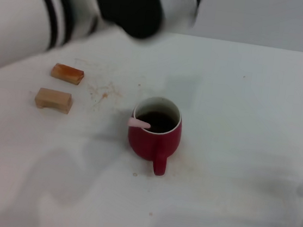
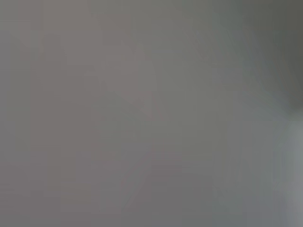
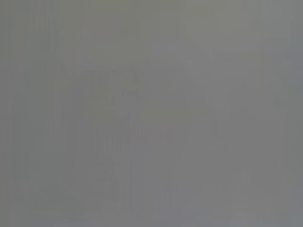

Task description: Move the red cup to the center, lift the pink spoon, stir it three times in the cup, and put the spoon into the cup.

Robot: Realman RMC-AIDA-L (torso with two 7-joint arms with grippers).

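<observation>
Red cup (image 1: pixel 154 136) stands mid-table, handle toward the near side; glossy ceramic, so we judge it heavy, rigid, slippery and breakable, best taken by handle or body. Dark liquid inside. Pink spoon (image 1: pixel 139 123) rests in it, pale handle end over the left rim; light, slim, best pinched at the handle. Two tan blocks (image 1: pixel 54 100) far-left. Left arm (image 1: pixel 53 14) raised at far left; its claw's opening we cannot tell. Right gripper unseen.

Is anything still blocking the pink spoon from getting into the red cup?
No, nothing blocks it. The pink spoon already sits in the red cup, its handle leaning over the rim. The left arm is raised away from it.
</observation>
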